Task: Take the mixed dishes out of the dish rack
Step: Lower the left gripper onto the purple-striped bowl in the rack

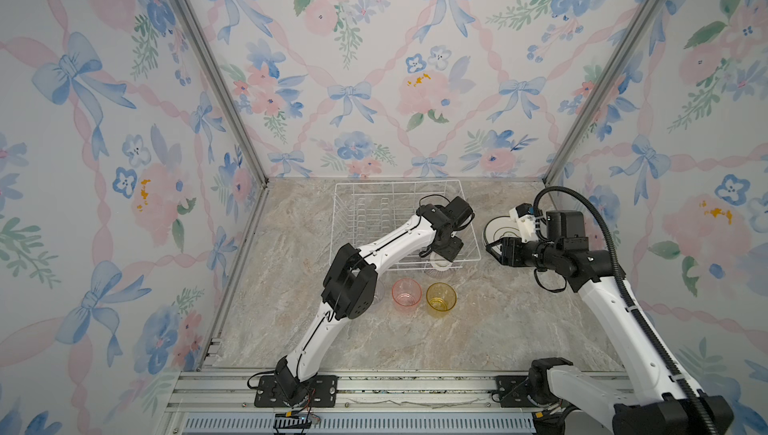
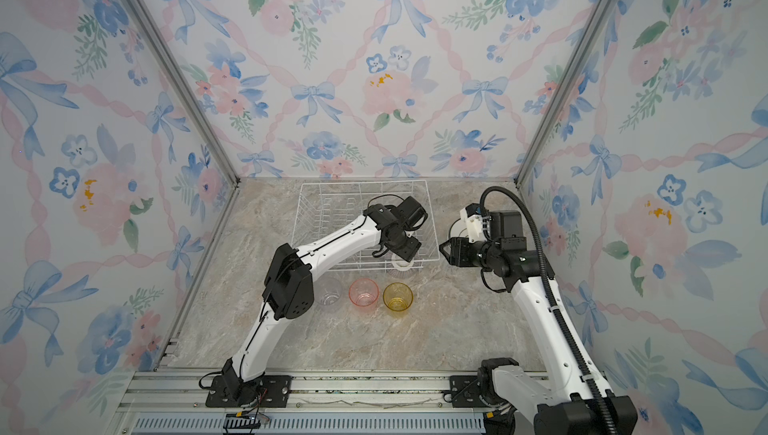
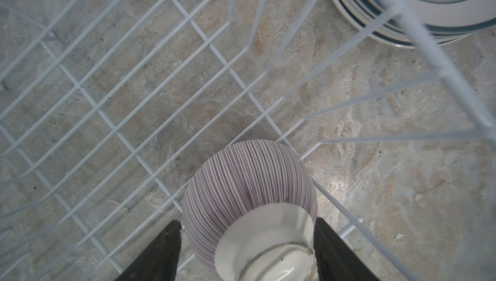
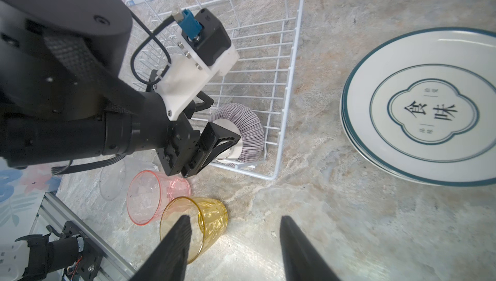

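Left gripper is reaching into the dish rack, which is sitting at the bench's far edge. Its fingers are pressing both sides of the upturned purple-striped bowl in the rack's near right corner. Right gripper is hovering over the bench, fingers standing apart, gripping nothing. Plates are lying stacked beside the rack's right side. Clear tumbler, pink tumbler and yellow tumbler are standing along its near side.
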Controlling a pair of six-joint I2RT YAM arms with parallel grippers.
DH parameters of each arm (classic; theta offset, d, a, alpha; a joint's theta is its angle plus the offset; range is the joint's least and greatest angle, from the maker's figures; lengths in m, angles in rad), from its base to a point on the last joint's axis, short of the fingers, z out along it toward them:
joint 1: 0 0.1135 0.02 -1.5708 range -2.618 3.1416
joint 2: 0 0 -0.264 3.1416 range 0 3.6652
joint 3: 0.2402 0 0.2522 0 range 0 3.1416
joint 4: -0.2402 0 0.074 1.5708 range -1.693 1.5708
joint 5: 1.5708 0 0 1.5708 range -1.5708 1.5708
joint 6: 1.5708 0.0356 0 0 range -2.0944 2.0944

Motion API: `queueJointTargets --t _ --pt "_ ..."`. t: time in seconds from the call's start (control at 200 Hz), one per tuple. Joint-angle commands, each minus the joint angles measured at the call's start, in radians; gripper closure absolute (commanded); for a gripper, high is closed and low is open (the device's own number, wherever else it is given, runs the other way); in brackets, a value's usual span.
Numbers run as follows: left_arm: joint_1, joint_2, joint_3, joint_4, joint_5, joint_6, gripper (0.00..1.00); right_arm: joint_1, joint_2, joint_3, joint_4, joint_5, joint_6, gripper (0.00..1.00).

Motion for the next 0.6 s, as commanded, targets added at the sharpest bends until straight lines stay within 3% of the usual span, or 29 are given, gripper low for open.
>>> queueJointTargets --t 0.0,0.21,0.595 --pt "-0.017 -0.013 -0.064 -0.088 -0.006 0.017 0.27 -0.008 -0.010 -0.012 0.016 -0.020 0.012 0.44" --pt "0.020 -0.049 -0.120 -0.087 -0.045 0.050 0.27 -0.010 -0.005 -0.007 0.013 -0.020 0.017 0.44" --pt "0.092 -0.042 -0.059 -0.087 -0.046 0.126 0.27 -0.012 0.013 0.006 -0.001 -0.023 0.020 0.44"
